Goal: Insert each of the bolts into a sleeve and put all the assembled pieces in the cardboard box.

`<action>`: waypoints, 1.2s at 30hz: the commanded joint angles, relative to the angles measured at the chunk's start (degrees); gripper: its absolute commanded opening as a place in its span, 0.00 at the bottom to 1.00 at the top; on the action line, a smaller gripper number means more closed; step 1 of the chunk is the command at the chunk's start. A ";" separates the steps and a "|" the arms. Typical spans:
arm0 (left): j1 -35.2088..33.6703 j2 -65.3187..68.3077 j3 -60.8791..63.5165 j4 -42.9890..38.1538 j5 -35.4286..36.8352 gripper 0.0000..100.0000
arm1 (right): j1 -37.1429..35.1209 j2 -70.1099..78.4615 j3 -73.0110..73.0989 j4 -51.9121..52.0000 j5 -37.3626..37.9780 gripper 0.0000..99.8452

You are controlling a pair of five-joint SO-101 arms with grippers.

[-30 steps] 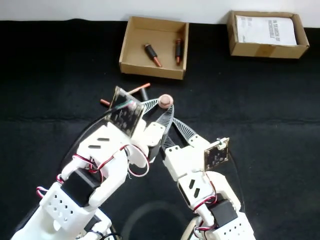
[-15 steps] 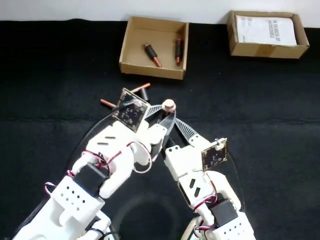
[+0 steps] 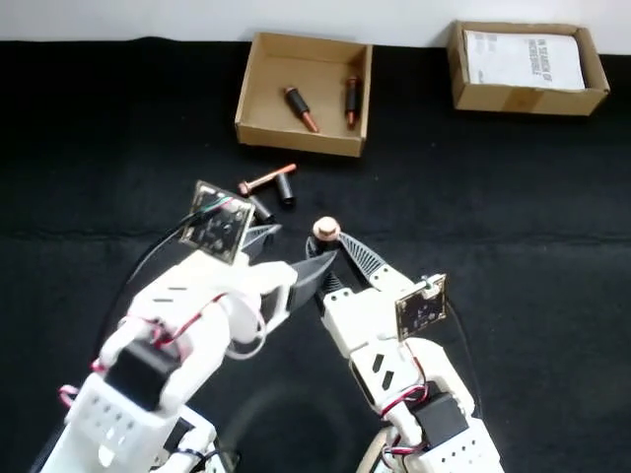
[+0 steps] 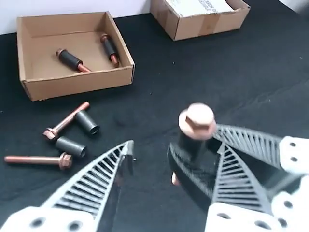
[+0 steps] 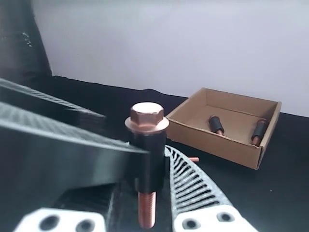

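Hovering over black cloth [image 3: 532, 246] by a white wall [image 5: 193, 43], left tool [image 4: 149, 153] gapes, right tool [image 3: 327, 244] grips bolt [image 3: 326, 230].

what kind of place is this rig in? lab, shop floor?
Likely a lab or hobby bench, not a shop floor: black cloth over the table, two small white arms side by side, plain cardboard box as the bin, bare white wall.
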 commanded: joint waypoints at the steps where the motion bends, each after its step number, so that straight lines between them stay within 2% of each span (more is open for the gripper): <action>1: 0.04 -5.14 -5.14 8.35 0.00 0.27 | 2.95 -1.54 6.55 -1.45 0.44 0.01; 6: -0.40 -13.76 -7.08 24.35 -0.18 0.27 | 8.75 -1.45 -2.07 -1.45 0.53 0.01; 9: -2.24 -19.82 -5.49 30.24 0.00 0.23 | 9.19 -0.75 -7.08 -1.45 2.02 0.01; 13: -9.63 -27.91 -1.19 30.86 -0.18 0.10 | 9.45 6.81 -13.76 -4.53 6.95 0.01; 16: -15.25 -32.66 1.63 30.42 -0.26 0.01 | 10.24 17.19 -20.26 -8.48 7.74 0.01; 21: -21.32 -32.04 4.79 29.89 -0.26 0.01 | 10.59 37.85 -36.44 -9.54 7.74 0.01; 26: -21.85 -32.04 10.51 27.69 -0.26 0.01 | 10.59 57.36 -54.73 -9.01 6.68 0.01; 28: -21.85 -31.78 12.35 25.93 -0.26 0.01 | 10.51 63.78 -62.02 -4.97 4.22 0.01; 36: -21.93 -31.60 20.79 18.02 0.18 0.01 | 10.42 88.04 -97.80 23.60 -1.58 0.01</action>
